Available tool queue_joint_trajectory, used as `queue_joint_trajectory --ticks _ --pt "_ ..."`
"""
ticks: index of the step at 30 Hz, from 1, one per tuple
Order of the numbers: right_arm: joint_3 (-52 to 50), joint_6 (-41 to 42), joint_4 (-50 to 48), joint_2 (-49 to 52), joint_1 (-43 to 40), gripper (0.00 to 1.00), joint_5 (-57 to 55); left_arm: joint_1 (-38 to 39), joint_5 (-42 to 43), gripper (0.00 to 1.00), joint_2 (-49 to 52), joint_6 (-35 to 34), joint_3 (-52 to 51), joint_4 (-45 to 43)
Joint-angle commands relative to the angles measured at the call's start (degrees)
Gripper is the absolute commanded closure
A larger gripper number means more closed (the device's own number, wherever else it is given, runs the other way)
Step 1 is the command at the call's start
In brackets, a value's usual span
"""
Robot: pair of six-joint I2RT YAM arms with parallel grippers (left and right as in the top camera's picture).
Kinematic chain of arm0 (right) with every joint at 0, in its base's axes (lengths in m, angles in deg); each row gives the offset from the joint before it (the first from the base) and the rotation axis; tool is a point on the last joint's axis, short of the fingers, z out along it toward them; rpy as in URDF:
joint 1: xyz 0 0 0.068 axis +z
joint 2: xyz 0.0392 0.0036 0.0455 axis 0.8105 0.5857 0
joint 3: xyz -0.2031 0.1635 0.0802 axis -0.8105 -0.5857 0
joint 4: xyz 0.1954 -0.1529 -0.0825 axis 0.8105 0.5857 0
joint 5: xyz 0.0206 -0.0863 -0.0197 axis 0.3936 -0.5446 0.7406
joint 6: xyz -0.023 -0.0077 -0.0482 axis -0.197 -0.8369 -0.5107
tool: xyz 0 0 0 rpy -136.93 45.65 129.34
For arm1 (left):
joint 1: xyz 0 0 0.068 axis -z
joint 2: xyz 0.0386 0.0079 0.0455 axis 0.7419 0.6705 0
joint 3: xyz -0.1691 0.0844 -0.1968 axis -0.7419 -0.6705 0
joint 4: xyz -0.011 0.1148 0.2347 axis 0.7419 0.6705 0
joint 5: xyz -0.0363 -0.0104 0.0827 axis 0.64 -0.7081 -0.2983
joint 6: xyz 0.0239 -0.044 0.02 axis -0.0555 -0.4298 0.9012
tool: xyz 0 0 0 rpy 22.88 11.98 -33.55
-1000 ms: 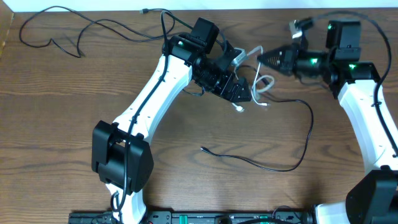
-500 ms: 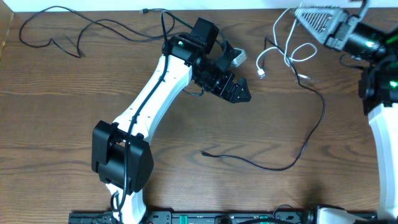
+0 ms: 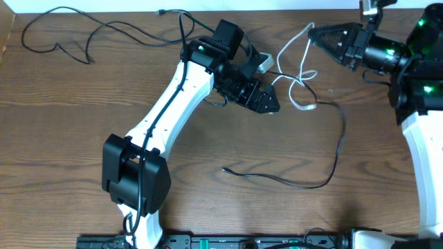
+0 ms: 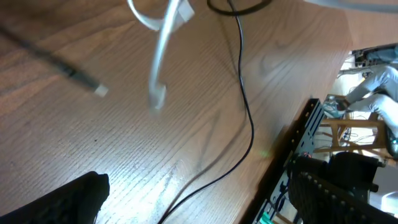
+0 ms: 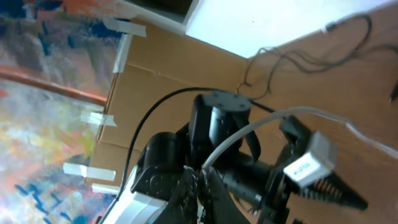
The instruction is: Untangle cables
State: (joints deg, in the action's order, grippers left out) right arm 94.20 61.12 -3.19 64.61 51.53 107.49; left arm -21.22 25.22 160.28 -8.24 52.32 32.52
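The white cable [image 3: 288,46] hangs in loops from my right gripper [image 3: 313,32], which is shut on it above the table's far right. In the right wrist view the closed gripper [image 5: 200,179] pinches that cable [image 5: 249,133]. My left gripper [image 3: 267,101] stands open just left of the loops, holding nothing. Its wrist view shows wide-apart fingers [image 4: 74,200], the gripper [image 4: 199,208] empty, the white cable [image 4: 159,59] dangling above the wood. One black cable [image 3: 338,149] curves from the white loops to the table's middle. Another black cable [image 3: 104,28] lies at the far left.
The table's far edge and a white wall run close behind both grippers. The left arm [image 3: 173,104] stretches diagonally across the middle. A black rail [image 3: 228,242] lines the near edge. A cardboard panel [image 5: 155,81] shows behind the left arm.
My right gripper pulled the white cable away from the left gripper, up and to the right, then came back down and left a little. The black cable shifted with it. The left arm stayed still.
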Motion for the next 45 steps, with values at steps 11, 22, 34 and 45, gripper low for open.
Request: queue_joint_trajectory --ticks 11,22,34,45 --pt "0.7 0.9 -4.9 -1.3 2.8 0.99 4.6 -3.9 -0.2 0.03 0.4 -29.9 -0.4 -11.9" --pt "0.7 0.7 -4.9 -1.3 5.6 0.99 3.8 -3.8 -7.9 0.03 0.4 -35.5 -0.4 -14.1" --pt "0.7 -0.2 -4.9 -1.3 7.9 0.98 3.9 -1.5 -10.6 0.03 0.4 -35.5 -0.4 -19.8" --pt "0.7 -1.0 -4.9 -1.3 8.5 0.99 5.2 -1.2 -15.8 0.03 0.4 -35.5 -0.4 -23.2"
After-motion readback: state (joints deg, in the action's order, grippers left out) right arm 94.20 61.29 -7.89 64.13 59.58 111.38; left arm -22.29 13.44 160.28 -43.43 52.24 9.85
